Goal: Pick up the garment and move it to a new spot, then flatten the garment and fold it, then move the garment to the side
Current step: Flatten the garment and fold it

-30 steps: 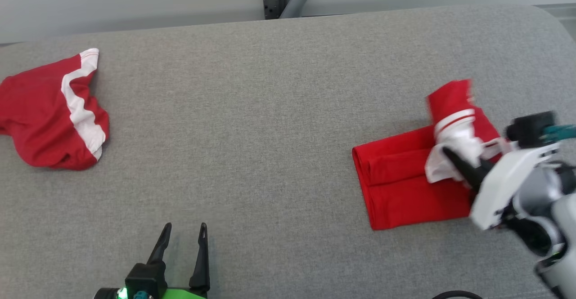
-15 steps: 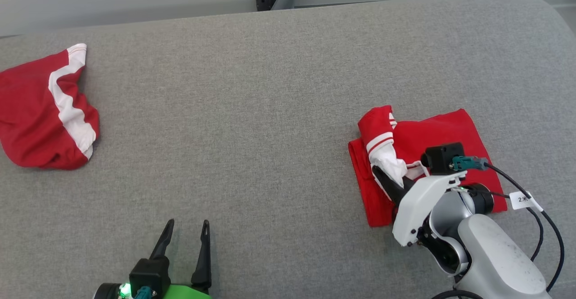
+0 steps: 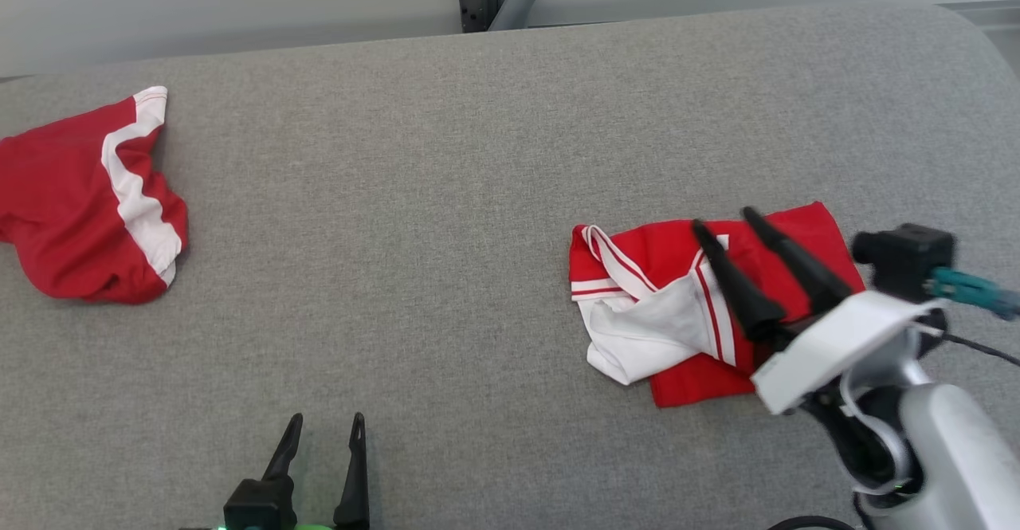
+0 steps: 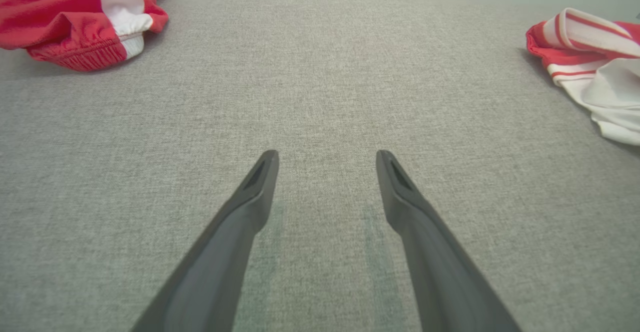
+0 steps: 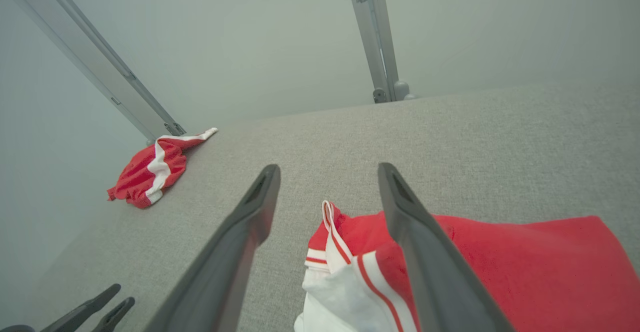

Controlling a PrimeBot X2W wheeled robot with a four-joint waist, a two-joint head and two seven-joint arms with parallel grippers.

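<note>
The grey counter (image 3: pixel 446 155) is the biggest thing here. The garment (image 3: pixel 661 259), red w/ white bits, lies on it right under the r. hand (image 3: pixel 723 219) & well off to the right of the l. hand (image 3: pixel 327 418), so I think the r. arm is the near one for the next move. Another red & white cloth (image 3: pixel 80 203) sits far away, well past the l. hand on its left. The r. hand is spread wide w/ nothing in it. Its fingers (image 3: pixel 733 283) hang just over the red part, maybe touching, can't tell. The l. hand is spread too, empty, low over bare counter. The garment's long way runs side to side, across the r. hand's fingers, not along them. Its neat red end lies to the right of those fingers. Its messy end points left, toward the l. hand. There a white flap (image 3: pixel 645 339) w/ red stripes sticks out past the red. I think the fold isn't tidy yet, so the flap prob. needs tucking in before the garment goes to the side.
</note>
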